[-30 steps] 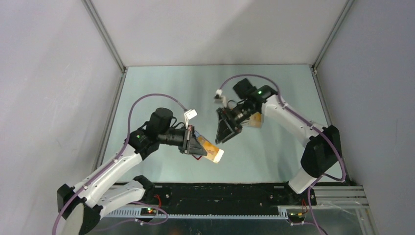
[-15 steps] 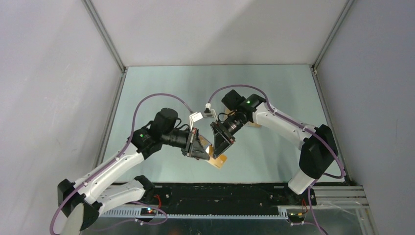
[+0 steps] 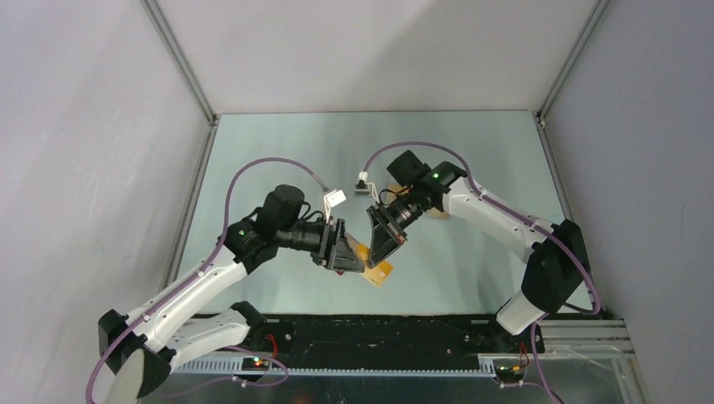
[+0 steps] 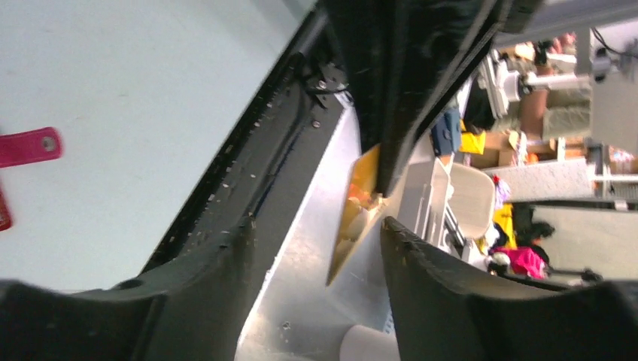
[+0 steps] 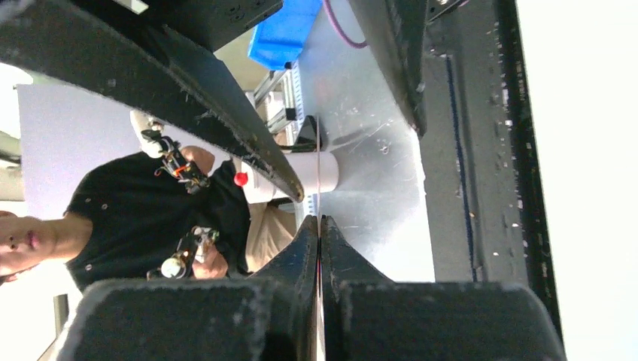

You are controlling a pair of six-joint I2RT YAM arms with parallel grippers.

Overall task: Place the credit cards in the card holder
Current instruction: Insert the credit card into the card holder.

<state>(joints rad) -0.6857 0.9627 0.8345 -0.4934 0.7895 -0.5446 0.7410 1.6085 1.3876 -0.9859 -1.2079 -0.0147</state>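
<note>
Smooth pale-green tabletop (image 3: 278, 151), matte grey walls. Thin orange credit card (image 3: 379, 273) held aloft near the front edge, pinched by the right gripper (image 3: 379, 257). Left gripper (image 3: 357, 263) jaws parted either side of it. Card holder (image 4: 26, 145): only its red tab shows, flat on the table.

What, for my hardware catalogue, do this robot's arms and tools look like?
Both the left arm and right arm have white links, black joints and a small green light. A purple cable loops along each. The left tool and right tool are black, with two flat tapering fingers.
</note>
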